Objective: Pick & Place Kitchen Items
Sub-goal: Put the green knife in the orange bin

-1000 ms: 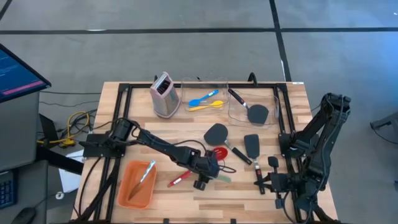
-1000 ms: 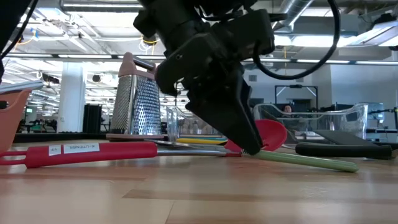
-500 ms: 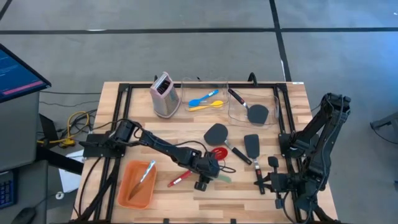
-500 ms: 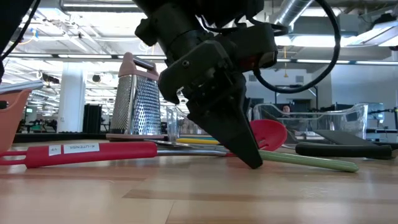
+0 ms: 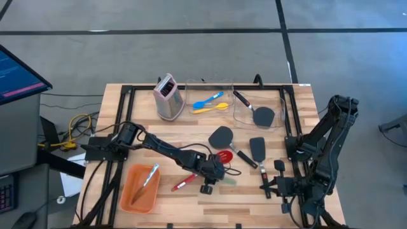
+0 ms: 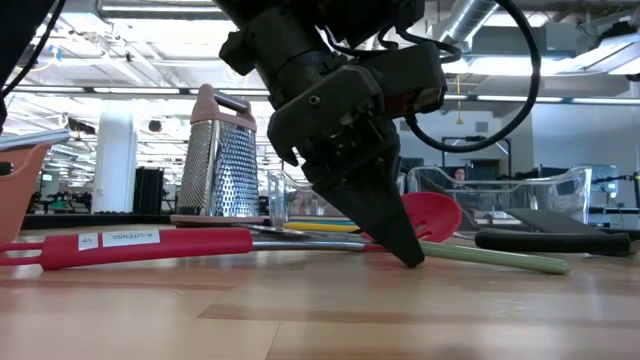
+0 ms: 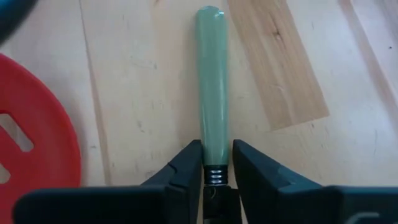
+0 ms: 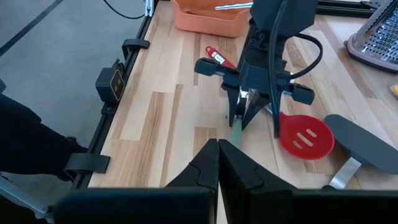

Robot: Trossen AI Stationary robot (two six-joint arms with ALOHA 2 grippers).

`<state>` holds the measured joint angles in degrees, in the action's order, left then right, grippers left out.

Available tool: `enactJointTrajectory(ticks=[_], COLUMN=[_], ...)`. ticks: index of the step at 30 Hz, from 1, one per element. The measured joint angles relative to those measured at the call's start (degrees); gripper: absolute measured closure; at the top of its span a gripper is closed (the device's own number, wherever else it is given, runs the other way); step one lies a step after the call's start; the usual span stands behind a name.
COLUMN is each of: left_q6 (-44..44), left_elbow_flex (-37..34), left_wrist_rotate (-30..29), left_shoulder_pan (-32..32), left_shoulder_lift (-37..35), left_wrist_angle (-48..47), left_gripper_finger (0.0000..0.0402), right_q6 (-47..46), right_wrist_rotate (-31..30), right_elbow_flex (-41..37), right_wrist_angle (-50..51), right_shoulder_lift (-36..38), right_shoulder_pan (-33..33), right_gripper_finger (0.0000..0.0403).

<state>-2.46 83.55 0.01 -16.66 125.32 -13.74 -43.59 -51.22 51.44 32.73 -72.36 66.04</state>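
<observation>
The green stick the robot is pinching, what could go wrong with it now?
The left end effector closes on the green-handled tool where the handle meets the neck, so it might tilt or slip out when lifted. The red slotted spoon lies close beside it and could get bumped. The red-handled tool is also nearby on the table.

White label on red-handled tool (image 6: 130, 243), left of box grater (image 6: 218, 160): small print present, not legible.

Green-handled tool (image 7: 210, 93) flat on wood, beside red slotted spoon (image 7: 28, 124).
</observation>
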Motion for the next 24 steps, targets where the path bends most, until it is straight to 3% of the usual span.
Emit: enactJointTrajectory(ticks=[10, 15, 24], left_q6=[0.16, 0.5, 3.49], left_elbow_flex=[-0.19, -0.2, -0.15], left_wrist_rotate=[1.05, 0.28, -13.1], left_shoulder_pan=[-0.6, -0.62, -0.83], left_shoulder_lift=[-0.98, -4.7, -20.82], left_wrist_angle=[0.2, 0.7, -2.56], left_gripper_finger=[0.0374, 0.0389, 0.039], right_q6=[0.02, 0.46, 0.61], right_wrist_rotate=[0.06, -0.16, -1.36], right_elbow_flex=[0.0, 0.0, 0.0], right_wrist_angle=[0.02, 0.02, 0.0], right_shoulder_lift=[0.0, 0.0, 0.0], right_shoulder_pan=[0.0, 0.0, 0.0], right_gripper_finger=[0.0403, 0.0403, 0.0403])
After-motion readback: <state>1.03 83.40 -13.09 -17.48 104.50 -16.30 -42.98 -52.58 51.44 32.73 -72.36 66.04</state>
